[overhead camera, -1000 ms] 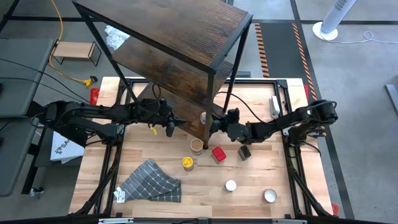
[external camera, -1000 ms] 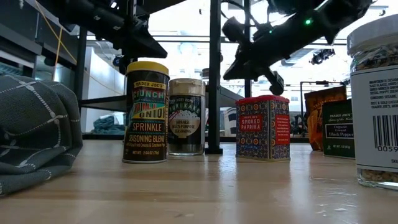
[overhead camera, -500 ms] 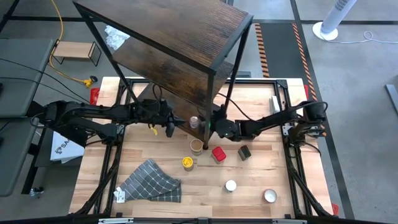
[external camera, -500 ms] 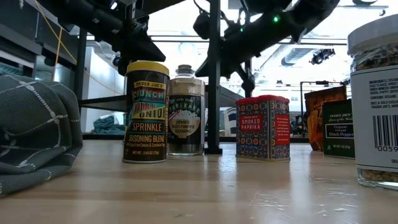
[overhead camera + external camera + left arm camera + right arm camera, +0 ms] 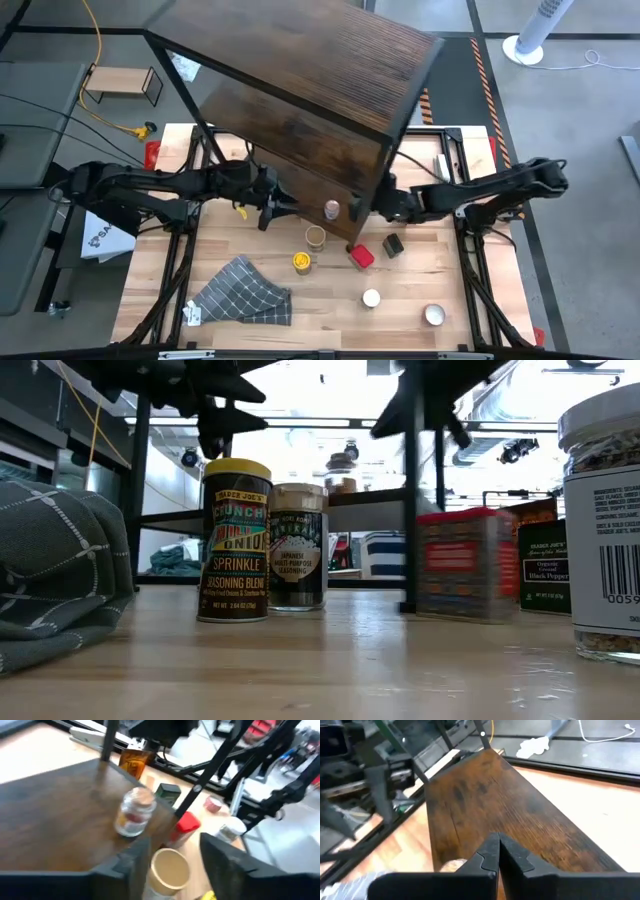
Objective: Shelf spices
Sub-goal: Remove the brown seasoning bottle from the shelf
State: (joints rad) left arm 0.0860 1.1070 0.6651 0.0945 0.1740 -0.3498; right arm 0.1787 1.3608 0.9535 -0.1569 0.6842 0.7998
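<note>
The left gripper stands part open over the shelf edge, near 1 jar resting there. The right gripper, closed and empty, is beside it. Back out slowly, keeping the shelf steady.

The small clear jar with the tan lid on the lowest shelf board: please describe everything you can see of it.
The small clear glass jar with a tan lid stands upright near the front edge of the dark brown wooden shelf board. Reddish contents show through its wall. Nothing grips it: the left gripper is beside it with its fingers apart, and the right gripper, shut, is on its other side. A tan-lidded jar stands on the table below.
</note>
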